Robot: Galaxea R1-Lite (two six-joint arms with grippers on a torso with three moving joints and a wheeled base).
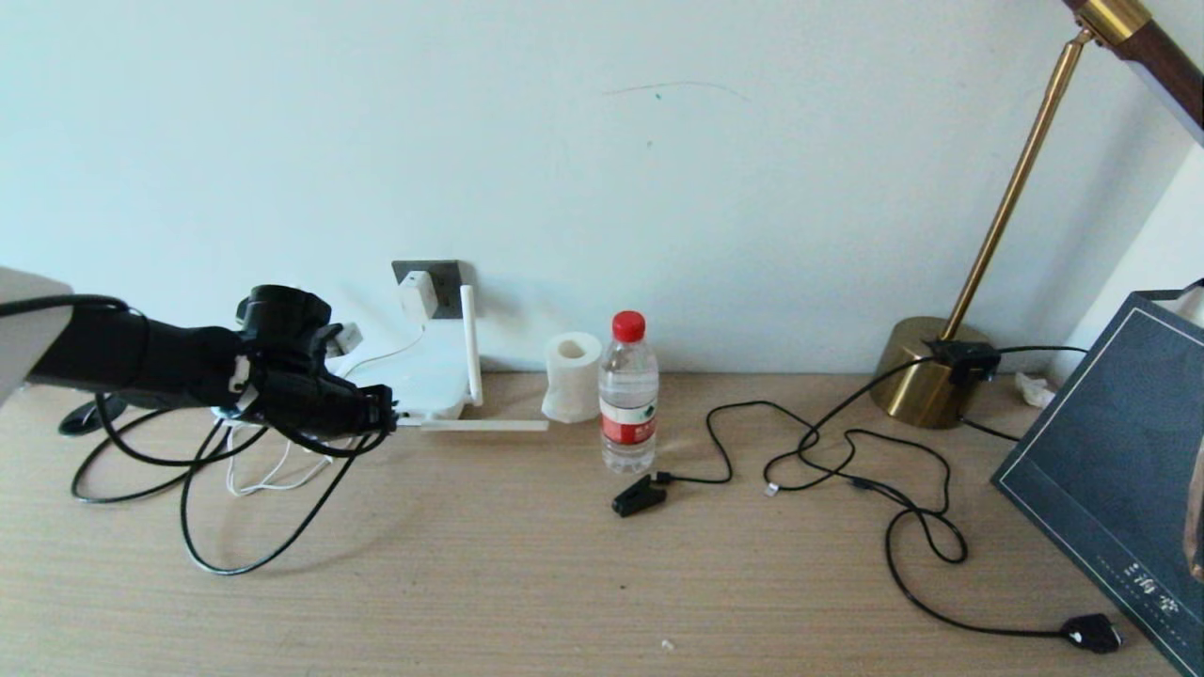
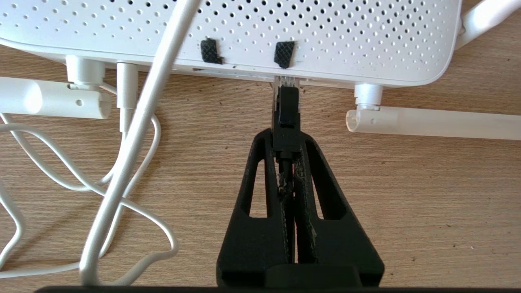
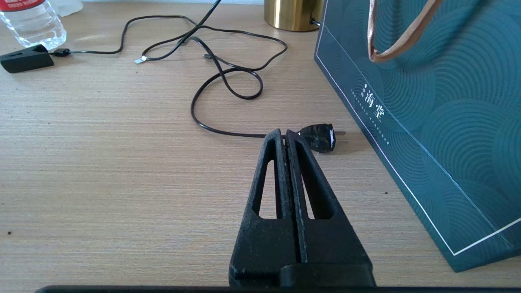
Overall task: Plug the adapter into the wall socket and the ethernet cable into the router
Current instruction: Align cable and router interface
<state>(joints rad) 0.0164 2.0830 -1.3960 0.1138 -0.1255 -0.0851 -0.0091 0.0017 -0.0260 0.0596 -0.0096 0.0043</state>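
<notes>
Jaws of the left gripper (image 2: 286, 156) are pinched narrow on the black boot of the ethernet cable (image 2: 286, 112), whose clear plug tip is seen at, and seemingly partly inside, a port on the front edge of the router (image 2: 325, 36).

Item, router: flat white perforated box lying on the bench (image 1: 564, 564) below the wall socket (image 1: 442, 275), with one antenna upright and another lying flat along the bench.

Item, adapter (image 1: 418, 294): white block seated in the dark grey socket plate; a thin white cord (image 2: 134, 122) is run down to the router. This half of the task is judged done.

Item, ethernet cable: black loops are trailed across the bench beneath the left arm.

Item, right gripper (image 3: 285, 138): parked over the bench far to the right, jaws pressed together and empty, close by a black mains plug (image 3: 319, 137) and a dark teal gift bag (image 3: 427, 122).

Item, sundries: water bottle (image 1: 628, 393), tissue roll (image 1: 572, 374), brass lamp base (image 1: 920, 376).

Handling note: the plug is best kept square to the port and pushed straight in until the latch is judged seated. The light router may be slid backward by the push, so pressure should be steady, and the grip should be released only afterwards.
</notes>
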